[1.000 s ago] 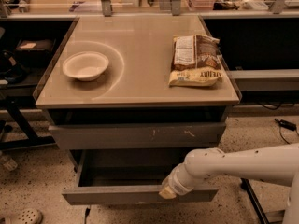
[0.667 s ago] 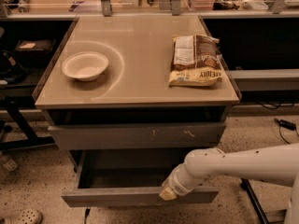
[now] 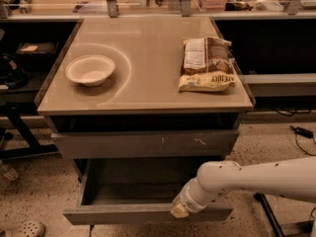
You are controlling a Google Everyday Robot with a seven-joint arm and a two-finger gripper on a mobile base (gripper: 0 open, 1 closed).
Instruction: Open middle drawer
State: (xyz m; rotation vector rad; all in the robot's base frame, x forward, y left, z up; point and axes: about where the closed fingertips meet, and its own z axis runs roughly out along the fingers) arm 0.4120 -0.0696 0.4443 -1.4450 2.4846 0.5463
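The middle drawer [image 3: 148,214] stands pulled out below the counter, its plain grey front low in the view and its grey inside [image 3: 133,181] showing empty. Above it is the closed top drawer front with white scratches [image 3: 145,143]. My gripper [image 3: 179,211] is at the end of the white arm [image 3: 256,177] that comes in from the right; it rests at the top edge of the drawer front, right of its middle. Its tip is pale yellow. The lowest drawer is out of view.
On the tan counter top [image 3: 148,68] sit a white bowl [image 3: 90,69] at the left and a chip bag [image 3: 206,64] at the right. Dark shelving stands on both sides. A cable [image 3: 301,131] lies on the speckled floor at right, a shoe [image 3: 27,228] at lower left.
The drawer front has come a little further out toward the camera, with my gripper moving along at its top edge.
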